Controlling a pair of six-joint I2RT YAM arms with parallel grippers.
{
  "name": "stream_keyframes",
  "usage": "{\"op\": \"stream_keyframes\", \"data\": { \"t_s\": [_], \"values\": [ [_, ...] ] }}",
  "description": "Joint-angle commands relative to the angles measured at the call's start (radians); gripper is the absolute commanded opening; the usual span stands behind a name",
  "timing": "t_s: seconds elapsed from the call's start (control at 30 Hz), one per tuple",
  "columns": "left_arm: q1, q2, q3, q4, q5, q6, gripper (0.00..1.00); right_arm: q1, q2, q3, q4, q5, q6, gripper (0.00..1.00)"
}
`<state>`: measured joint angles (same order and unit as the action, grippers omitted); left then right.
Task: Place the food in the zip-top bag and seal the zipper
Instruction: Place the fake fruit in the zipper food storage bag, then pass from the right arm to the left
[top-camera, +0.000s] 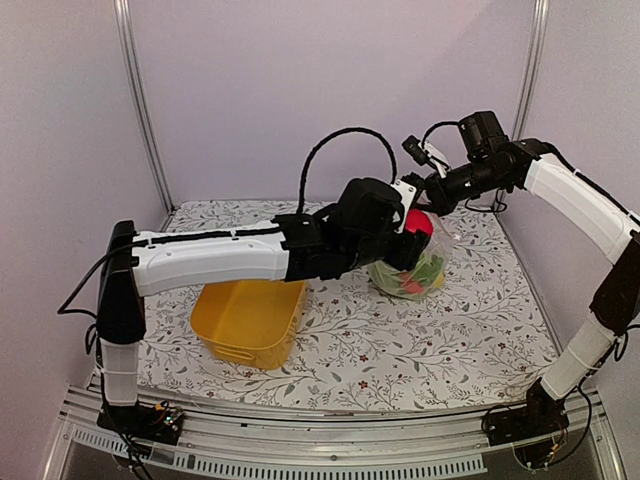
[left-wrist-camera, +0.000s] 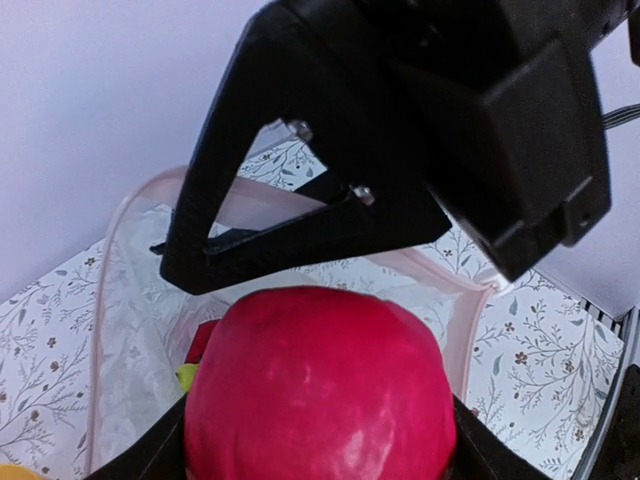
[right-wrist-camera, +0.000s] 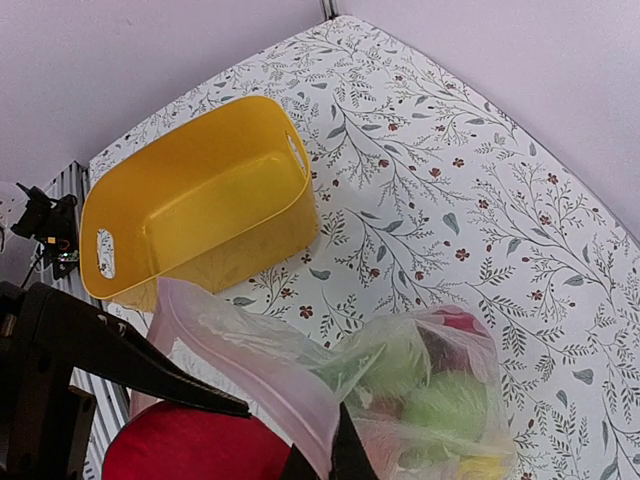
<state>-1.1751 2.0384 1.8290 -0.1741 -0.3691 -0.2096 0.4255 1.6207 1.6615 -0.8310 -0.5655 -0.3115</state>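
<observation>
Yellow plastic marks the left of the scene: the basket (top-camera: 248, 322) sits open side up on the table (top-camera: 480, 325), partly under the left arm, which stretches across toward the right.

At that arm's end the left gripper (top-camera: 405, 238) has its jaws spread fairly wide around a red apple (left-wrist-camera: 320, 395). In the left wrist view the fruit fills the gap between the fingers (left-wrist-camera: 478, 452) and is held on both sides. The apple hangs directly over the bag's mouth, at about rim height, and is not down among the other food.

Just right of and below it is the zip-top bag (top-camera: 415, 268), past the middle of the table toward the back right. Its long axis is roughly upright: the mouth points up toward the apple, and the bulging bottom rests on the cloth. The zipper (right-wrist-camera: 262, 352) shows as a pale pink strip. In the left wrist view it loops around the open mouth, and in the right wrist view it slants from upper left to lower right. Green pieces (right-wrist-camera: 440, 405) and something red lie low inside.

Furthest right, the right gripper (right-wrist-camera: 322, 455) reaches in from the back with its jaws closed tight, pinching the bag's rim at the strip and keeping that side lifted.
</observation>
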Motion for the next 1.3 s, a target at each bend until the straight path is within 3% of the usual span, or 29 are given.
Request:
{"op": "stream_keyframes", "data": {
  "t_s": [0.0, 0.13, 0.2, 0.43, 0.53, 0.63, 0.7, 0.8, 0.87, 1.0, 1.17, 1.27],
  "values": [
    [-0.006, 0.057, 0.077, -0.1, -0.078, -0.001, 0.71, 0.009, -0.024, 0.021, 0.003, -0.018, -0.001, 0.0],
    [-0.009, 0.09, 0.151, -0.143, -0.061, 0.019, 0.84, 0.009, -0.022, 0.019, 0.008, -0.006, 0.0, 0.0],
    [-0.011, 0.093, 0.171, -0.154, -0.081, 0.04, 0.99, 0.009, -0.021, 0.022, 0.009, 0.007, 0.002, 0.0],
    [-0.054, -0.06, 0.022, -0.003, -0.097, 0.216, 1.0, 0.009, -0.018, 0.011, 0.017, 0.015, 0.006, 0.0],
    [-0.075, -0.17, -0.119, 0.113, -0.032, 0.326, 1.0, 0.009, -0.016, 0.011, 0.018, 0.015, 0.002, 0.0],
    [-0.077, -0.249, -0.224, 0.12, 0.088, 0.401, 1.0, 0.009, -0.016, 0.009, 0.018, 0.014, -0.006, 0.0],
    [-0.075, -0.27, -0.243, 0.051, 0.153, 0.459, 0.96, 0.009, -0.018, 0.005, 0.015, 0.006, -0.011, 0.0],
    [-0.074, -0.256, -0.206, -0.096, 0.218, 0.523, 0.74, 0.009, -0.013, 0.002, 0.007, -0.016, -0.021, 0.0],
    [-0.068, -0.228, -0.165, -0.192, 0.261, 0.537, 0.67, 0.01, -0.005, 0.008, -0.006, -0.034, -0.026, 0.0],
    [-0.07, -0.146, -0.097, -0.292, 0.248, 0.542, 0.66, 0.017, -0.005, 0.009, -0.022, -0.058, -0.041, 0.0],
    [-0.068, -0.042, -0.032, -0.248, -0.013, 0.479, 0.7, 0.028, -0.029, -0.016, -0.031, -0.091, -0.069, 0.0],
    [-0.068, -0.01, -0.008, -0.218, -0.079, 0.477, 0.68, 0.037, -0.036, -0.023, -0.039, -0.1, -0.08, 0.0]
  ]
}}
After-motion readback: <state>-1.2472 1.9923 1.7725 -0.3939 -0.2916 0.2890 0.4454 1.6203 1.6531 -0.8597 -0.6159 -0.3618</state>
